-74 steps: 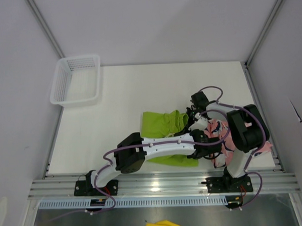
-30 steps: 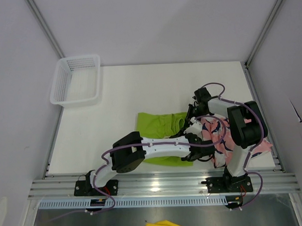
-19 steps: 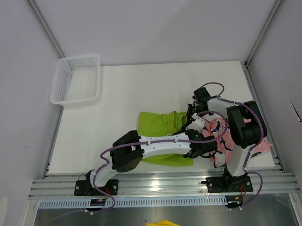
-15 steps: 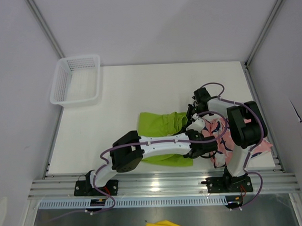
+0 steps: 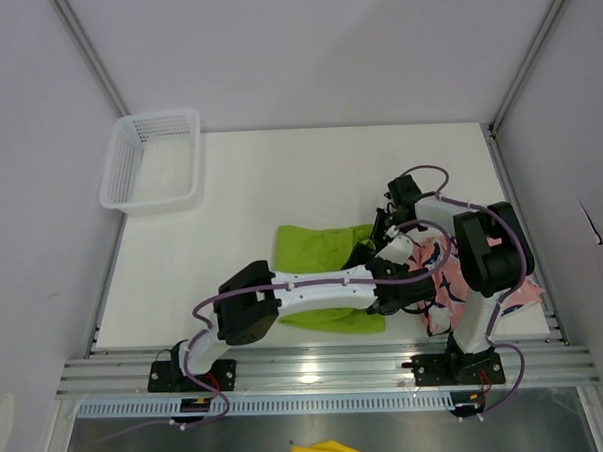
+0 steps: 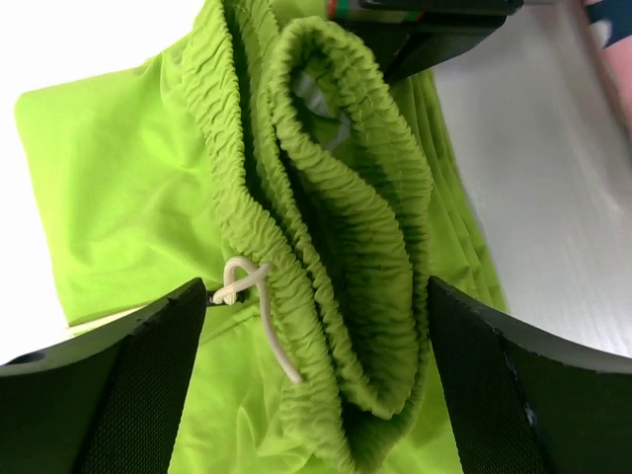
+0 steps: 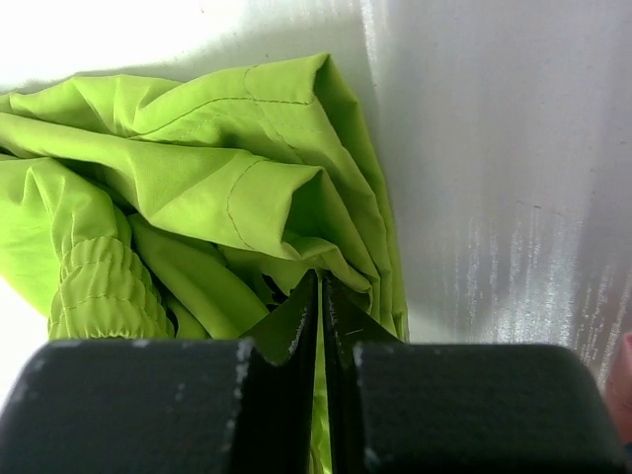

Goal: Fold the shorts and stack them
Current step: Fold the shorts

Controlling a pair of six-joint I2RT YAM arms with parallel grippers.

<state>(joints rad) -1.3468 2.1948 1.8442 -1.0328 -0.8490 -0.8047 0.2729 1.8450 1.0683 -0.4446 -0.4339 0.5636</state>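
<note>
Left gripper (image 6: 316, 286) released, jaws wide; right gripper (image 7: 319, 278) clenched on a fold of the lime green shorts (image 5: 317, 247).
Gathered waistband (image 6: 355, 188) lies between the left fingers (image 6: 138, 385) — white drawcord (image 6: 259, 306) beside it. From above, the green shorts lie flat at the table's (image 5: 279, 177) near centre, long axis left–right, waistband end toward the pink shorts (image 5: 439, 275) bunched against the right arm. White basket (image 5: 120, 189) stands well apart, far left.
</note>
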